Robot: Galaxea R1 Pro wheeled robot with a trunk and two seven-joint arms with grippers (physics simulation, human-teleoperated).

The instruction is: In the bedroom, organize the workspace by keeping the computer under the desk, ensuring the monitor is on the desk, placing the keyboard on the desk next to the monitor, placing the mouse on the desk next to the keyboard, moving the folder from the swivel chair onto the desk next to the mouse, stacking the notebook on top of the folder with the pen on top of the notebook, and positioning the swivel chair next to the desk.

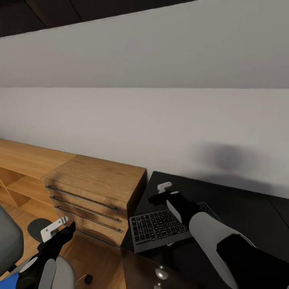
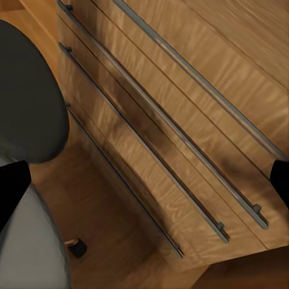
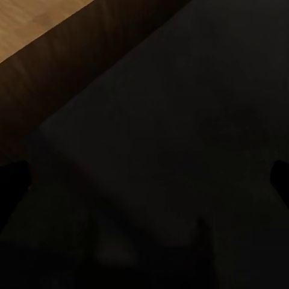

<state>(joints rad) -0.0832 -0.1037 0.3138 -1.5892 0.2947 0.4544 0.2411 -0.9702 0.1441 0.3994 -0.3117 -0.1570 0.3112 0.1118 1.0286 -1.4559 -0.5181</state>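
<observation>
A home workspace: black desk (image 1: 241,208) with keyboard (image 1: 160,228), wooden drawer unit (image 1: 92,188), swivel chair (image 1: 8,241), plain wall (image 1: 160,120).

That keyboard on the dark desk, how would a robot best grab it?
Probably by a long edge, coming down from above. The keyboard lies flat on the black desk, thin and wide, so only its edges give fingers purchase. Its near edge rests on the desk, beside the wooden drawer unit, leaving no room underneath. The right gripper hovers above its far edge.
</observation>
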